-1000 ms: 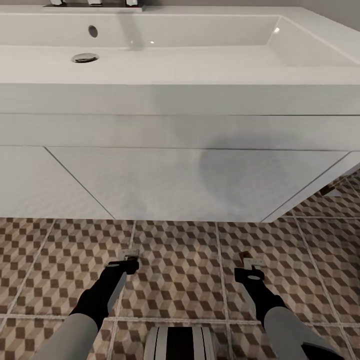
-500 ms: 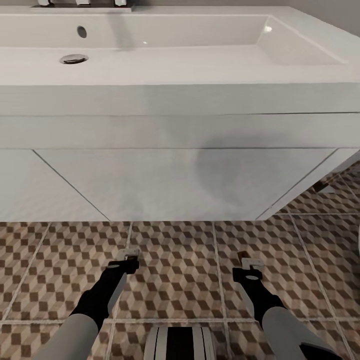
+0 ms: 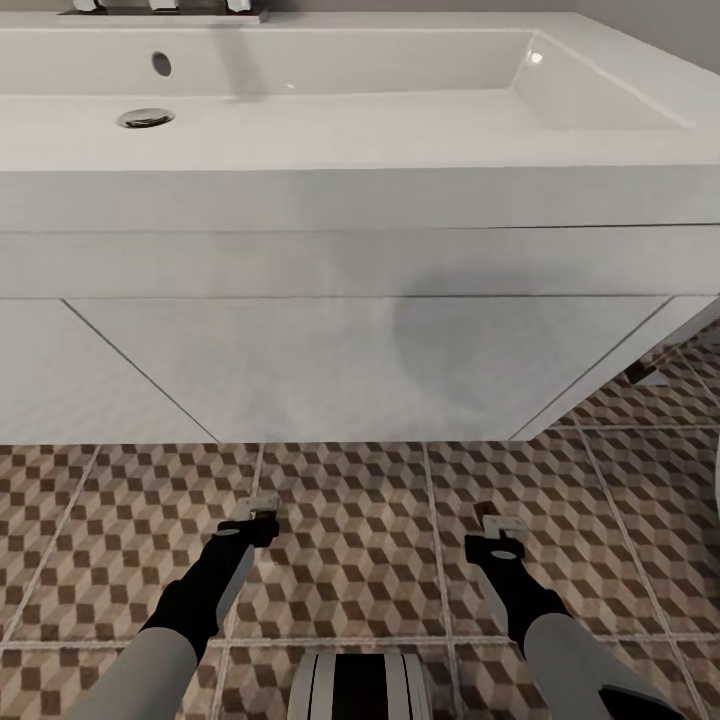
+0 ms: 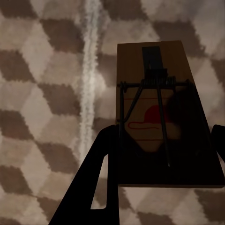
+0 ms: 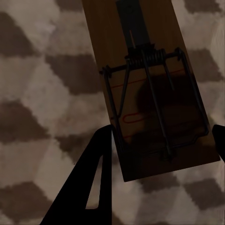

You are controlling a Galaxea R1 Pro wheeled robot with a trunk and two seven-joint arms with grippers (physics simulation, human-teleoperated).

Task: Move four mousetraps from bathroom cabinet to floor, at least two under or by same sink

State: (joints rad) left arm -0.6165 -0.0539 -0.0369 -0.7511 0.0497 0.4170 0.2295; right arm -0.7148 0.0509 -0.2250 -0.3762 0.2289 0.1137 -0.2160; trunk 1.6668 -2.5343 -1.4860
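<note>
In front of the white sink, low over the patterned bathroom floor, each gripper holds a mousetrap by its near end. The left gripper has its dark fingers closed on either side of one mousetrap, a flat brown board with a wire spring bar across the middle, a dark metal tab at the far end and a red mark on its face. The right gripper clamps a second mousetrap of the same make, which sits at a slant between the fingers. From the head camera the traps show as small light tips at the left gripper and the right gripper, both above the tiles and just short of the vanity's front. The risk from here is probably in the release: a board let go from height or at an angle could bounce or skid away from the basin, and the slanted right one may slip early from a grip that catches only its edge. How far either board sits above the tiles cannot be told. A further brown object lies on the floor by the vanity's right corner, too small to identify.
</note>
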